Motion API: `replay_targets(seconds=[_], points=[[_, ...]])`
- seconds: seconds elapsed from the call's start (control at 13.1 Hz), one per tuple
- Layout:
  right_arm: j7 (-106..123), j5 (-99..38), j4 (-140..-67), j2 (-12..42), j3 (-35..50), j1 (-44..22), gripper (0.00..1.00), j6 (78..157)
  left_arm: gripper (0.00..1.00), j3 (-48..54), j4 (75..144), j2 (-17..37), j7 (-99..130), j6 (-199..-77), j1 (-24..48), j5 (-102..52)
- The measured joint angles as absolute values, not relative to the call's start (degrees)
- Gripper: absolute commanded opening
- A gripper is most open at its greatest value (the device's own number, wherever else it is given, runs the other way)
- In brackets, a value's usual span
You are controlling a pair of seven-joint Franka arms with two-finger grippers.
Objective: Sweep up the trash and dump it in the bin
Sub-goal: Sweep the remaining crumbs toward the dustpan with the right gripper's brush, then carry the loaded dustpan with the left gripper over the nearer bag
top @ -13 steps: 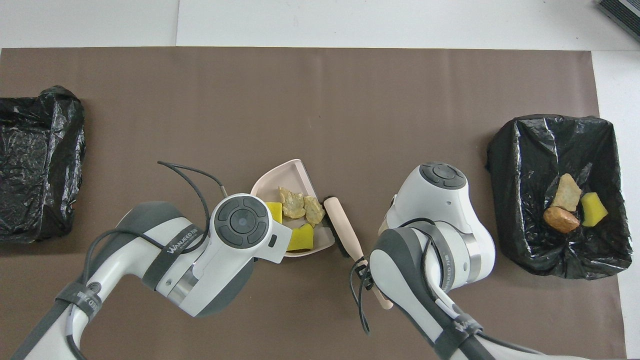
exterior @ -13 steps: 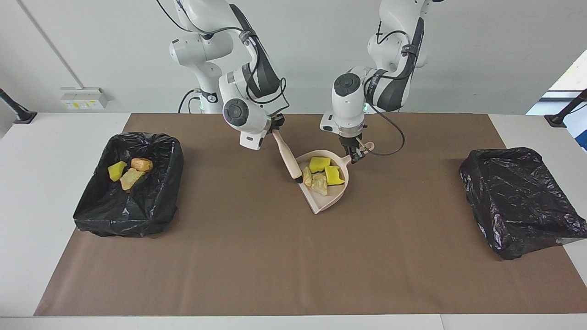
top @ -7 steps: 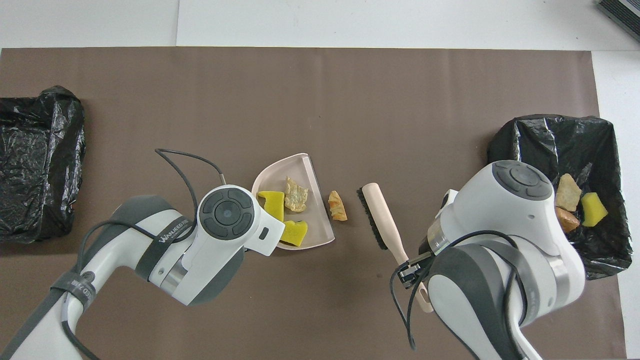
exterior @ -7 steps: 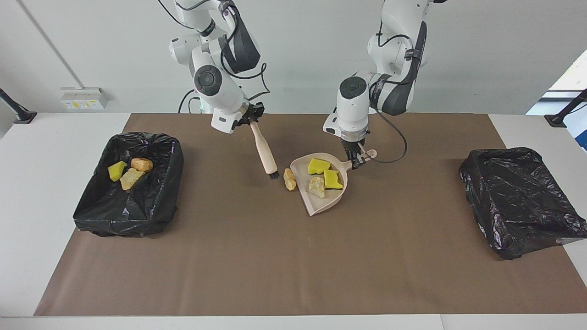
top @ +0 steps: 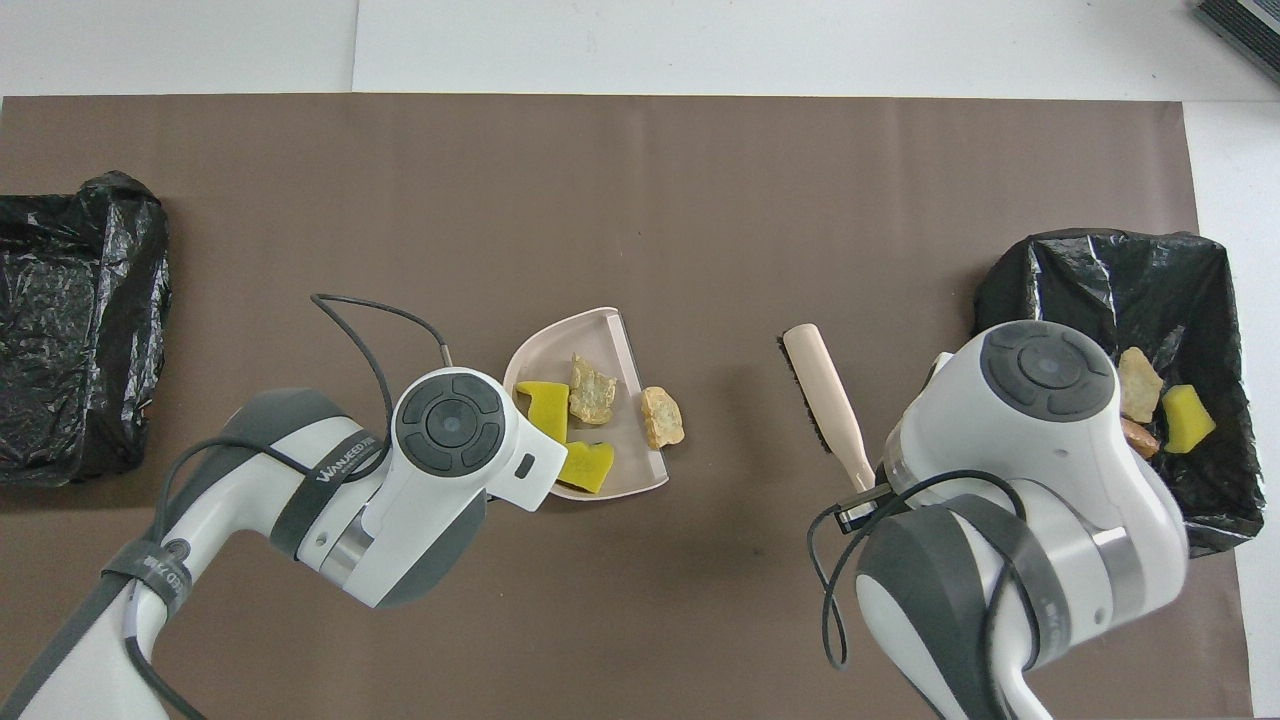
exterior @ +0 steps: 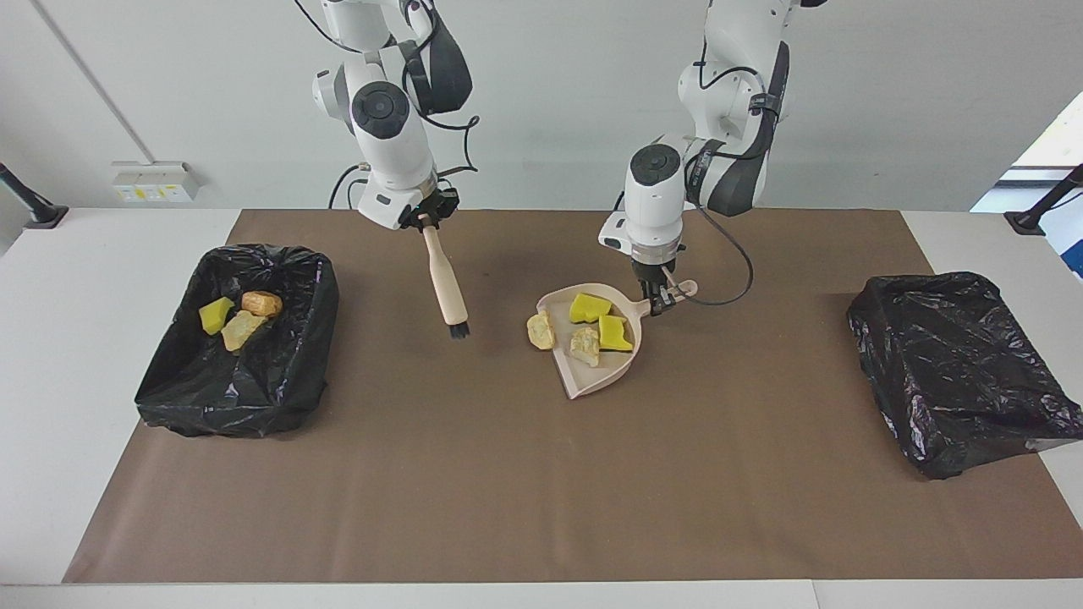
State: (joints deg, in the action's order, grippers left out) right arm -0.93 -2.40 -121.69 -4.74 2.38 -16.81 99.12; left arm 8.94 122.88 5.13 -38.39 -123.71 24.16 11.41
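Observation:
A beige dustpan (exterior: 602, 372) (top: 575, 340) sits mid-mat, my left gripper (exterior: 657, 293) shut on its handle. In the pan lie three bits of trash: two yellow sponge chunks (exterior: 590, 306) (top: 545, 405) and a bread piece (exterior: 584, 345) (top: 592, 388). A pastry piece (exterior: 539, 330) (top: 662, 417) lies on the mat against the pan's open lip. My right gripper (exterior: 427, 222) is shut on a brush (exterior: 446, 283) (top: 825, 390), which hangs bristles down over the mat between the pan and the bin (exterior: 288, 372) (top: 1050, 300). Both grippers are hidden under their wrists in the overhead view.
The bin at the right arm's end holds a yellow sponge (exterior: 216, 315), a pastry (exterior: 261, 303) and a bread piece (exterior: 241, 328). A second black-bagged bin (exterior: 964, 372) (top: 70, 320) stands at the left arm's end. A brown mat (exterior: 508, 491) covers the table.
My right gripper has lifted the brush off the dustpan's lip and swung it toward the right arm's end. One pastry piece has come out of the pan onto the mat.

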Motion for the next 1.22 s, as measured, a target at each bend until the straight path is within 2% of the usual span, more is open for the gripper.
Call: replay_targets(seconds=[0.23, 0.38, 0.84, 0.99, 1.22], points=[[-1.65, -2.52, -121.7, 2.09, 2.76, -19.87, 0.0, 103.96, 0.0, 9.0, 123.31, 5.05, -38.39, -123.51, 24.18, 11.41], [-4.3, -5.65, -121.69, 4.58, 3.08, -23.37, 0.0, 105.41, 0.0, 9.04, 123.36, 4.99, -38.39, -122.54, 24.18, 11.41], [-8.99, -24.15, -121.66, 4.02, 3.27, -28.46, 0.0, 105.58, 0.0, 9.09, 123.43, 4.82, -38.39, -121.81, 24.18, 11.41], [-13.39, -25.38, -121.65, 3.47, 3.36, -31.21, 0.0, 105.64, 0.0, 9.09, 123.45, 4.8, -38.39, -121.78, 24.18, 11.41], [-15.42, -25.46, -121.65, 2.88, 3.03, -31.39, 0.0, 105.64, 0.0, 9.01, 123.46, 4.79, -38.91, -121.78, 24.18, 11.41]])
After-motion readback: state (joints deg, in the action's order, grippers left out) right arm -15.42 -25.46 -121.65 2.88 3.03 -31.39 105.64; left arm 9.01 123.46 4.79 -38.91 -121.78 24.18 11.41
